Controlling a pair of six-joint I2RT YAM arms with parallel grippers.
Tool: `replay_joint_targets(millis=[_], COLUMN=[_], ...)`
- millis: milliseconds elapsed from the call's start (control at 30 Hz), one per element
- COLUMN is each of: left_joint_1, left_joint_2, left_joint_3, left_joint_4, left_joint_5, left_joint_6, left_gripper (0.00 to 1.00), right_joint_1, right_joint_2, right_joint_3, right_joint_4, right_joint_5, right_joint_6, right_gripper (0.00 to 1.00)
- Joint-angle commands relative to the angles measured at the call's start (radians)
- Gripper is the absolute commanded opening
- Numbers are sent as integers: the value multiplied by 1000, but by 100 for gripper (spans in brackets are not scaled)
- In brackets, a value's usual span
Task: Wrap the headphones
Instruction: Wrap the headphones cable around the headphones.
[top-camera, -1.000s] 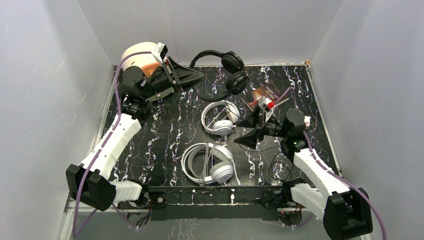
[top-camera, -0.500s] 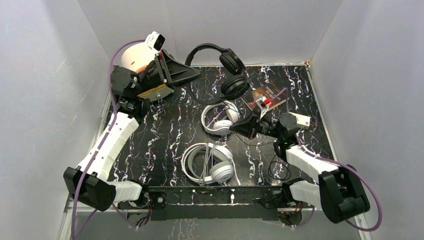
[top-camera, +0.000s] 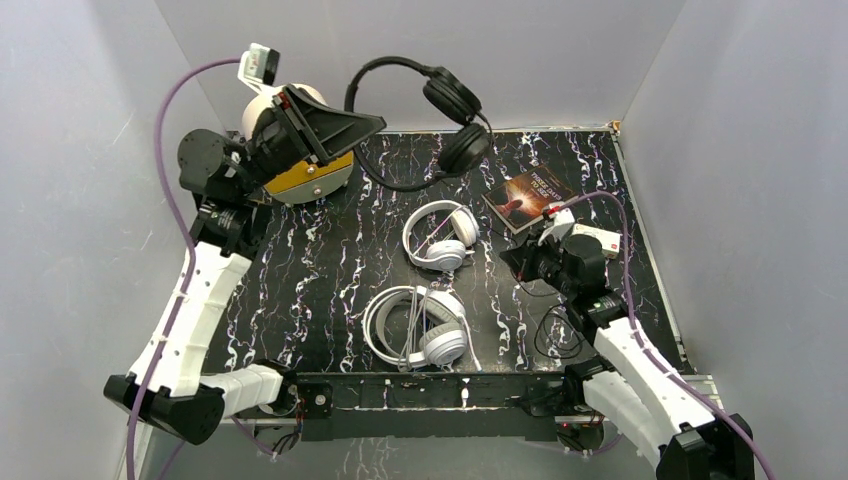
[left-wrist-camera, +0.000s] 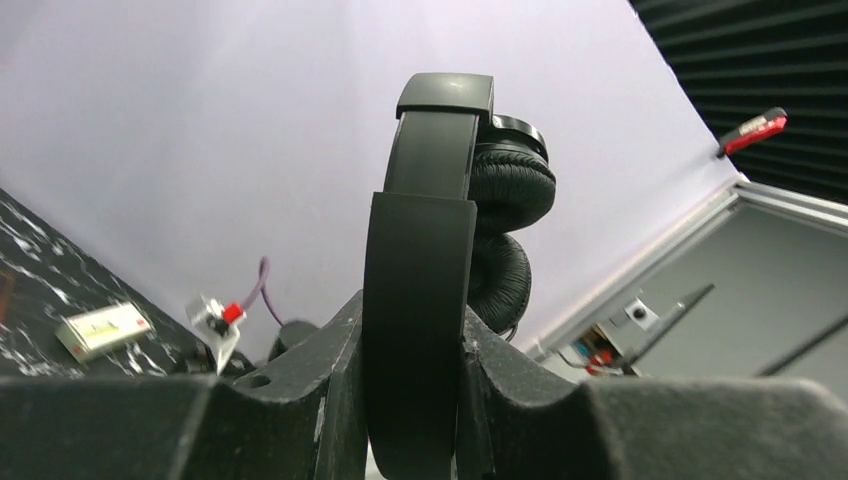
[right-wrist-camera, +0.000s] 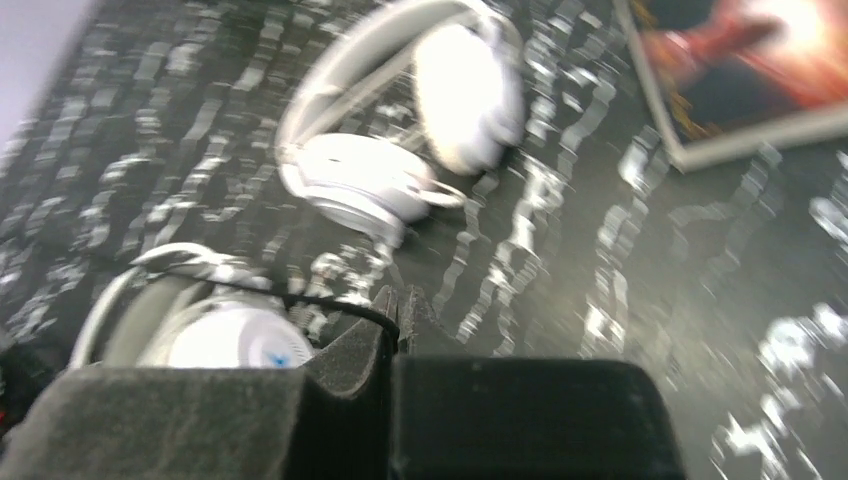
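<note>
The small black headphones (top-camera: 445, 98) hang in the air at the back of the table. My left gripper (top-camera: 378, 124) is shut on their headband (left-wrist-camera: 420, 260), and both ear cups (left-wrist-camera: 510, 185) stick up beyond the jaws. Their thin black cord (right-wrist-camera: 330, 305) runs into my right gripper (right-wrist-camera: 398, 300), which is shut on it low over the table, right of centre (top-camera: 508, 258). The slimmer white headphones (top-camera: 440, 235) lie mid-table. The big white headphones (top-camera: 420, 325) lie nearer the front edge. Both white pairs also show in the right wrist view, slimmer (right-wrist-camera: 400, 150) and big (right-wrist-camera: 200, 335).
A dark book (top-camera: 530, 193) lies at the back right, with a small white box (top-camera: 592, 240) beside my right wrist. A white and orange round object (top-camera: 305, 180) sits under my left arm. Loose black cord (top-camera: 555, 335) coils at the front right. Grey walls enclose three sides.
My left gripper has risen and swung left, lifting the black headphones higher. My right gripper, open a second ago, has shut on the cord and drawn back slightly to the right.
</note>
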Motion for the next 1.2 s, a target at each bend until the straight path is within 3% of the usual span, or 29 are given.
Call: replay_joint_targets(millis=[0, 233, 333, 467, 567, 667, 733, 833, 1000, 1167], left_joint_1=[5, 6, 6, 6, -5, -29, -65, -142, -251, -346], left_joint_2=[-44, -62, -59, -62, -17, 22, 41, 59, 43, 49], left_joint_3=[103, 28, 5, -127, -198, -229, -240, -239, -283, -321], left_joint_4=[-101, -93, -101, -46, 73, 152, 216, 250, 250, 248], left_joint_5=[-162, -93, -36, 11, 81, 115, 135, 176, 205, 189], left_joint_6=[144, 53, 38, -16, -83, -108, -127, -108, -51, -21], left_gripper=[0, 0, 0, 0, 0, 0, 0, 0, 0, 0], right_joint_1=[-4, -5, -5, -4, -2, 1, 1, -1, -4, -33], right_joint_2=[-20, -75, -70, -43, 21, 93, 116, 133, 225, 316], right_joint_3=[107, 187, 229, 289, 304, 313, 311, 325, 436, 522], right_joint_4=[-336, -371, -343, -218, -34, 95, 149, 122, 31, 51], right_joint_5=[390, 475, 388, -34, -480, -644, -603, -269, 27, 68], right_joint_6=[-24, -48, -82, -204, -204, -118, -75, -20, 8, 95], right_gripper=[0, 0, 0, 0, 0, 0, 0, 0, 0, 0])
